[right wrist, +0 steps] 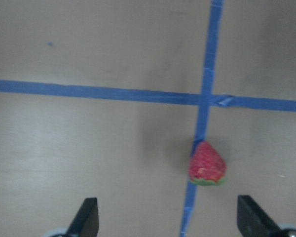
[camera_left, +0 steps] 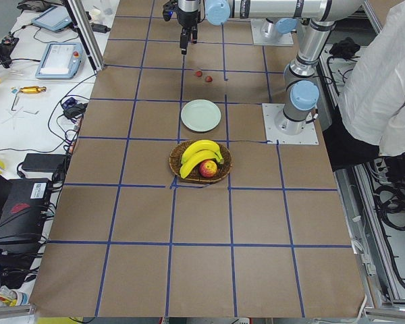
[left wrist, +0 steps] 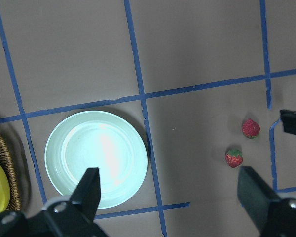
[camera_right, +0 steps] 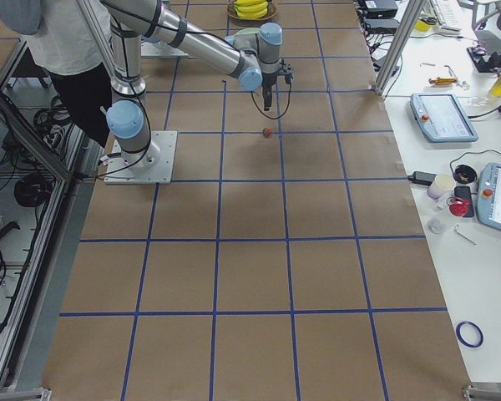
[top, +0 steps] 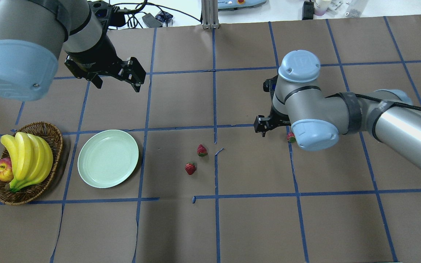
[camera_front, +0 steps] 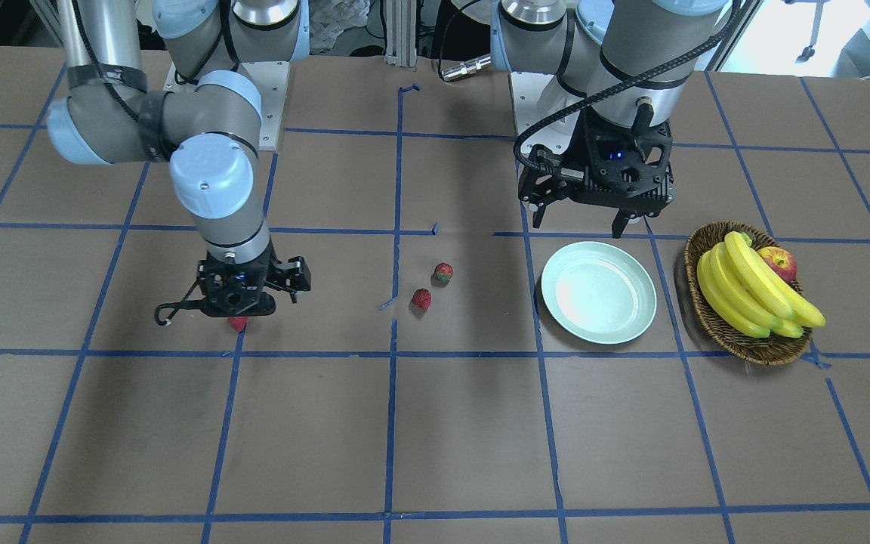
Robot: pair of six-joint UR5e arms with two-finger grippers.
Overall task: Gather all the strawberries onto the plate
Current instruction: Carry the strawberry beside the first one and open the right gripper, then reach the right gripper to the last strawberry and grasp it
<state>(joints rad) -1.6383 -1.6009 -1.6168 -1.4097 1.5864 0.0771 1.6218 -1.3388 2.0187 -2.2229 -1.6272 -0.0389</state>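
The pale green plate (camera_front: 599,292) lies empty on the table and also shows in the left wrist view (left wrist: 96,158). Two strawberries (camera_front: 443,272) (camera_front: 421,298) lie close together near the table's middle, apart from the plate. The third strawberry (right wrist: 206,164) lies on a blue tape line. My right gripper (right wrist: 167,222) is open and hovers over it, the berry a little off centre between the fingers. In the front view that berry (camera_front: 238,324) peeks out under the right gripper (camera_front: 245,306). My left gripper (camera_front: 578,223) is open and empty, held above the table behind the plate.
A brown wicker basket (camera_front: 752,355) with bananas (camera_front: 752,295) and an apple (camera_front: 778,263) stands beside the plate, on the side away from the strawberries. Blue tape lines grid the brown table. A person stands by the robot's base in the side views.
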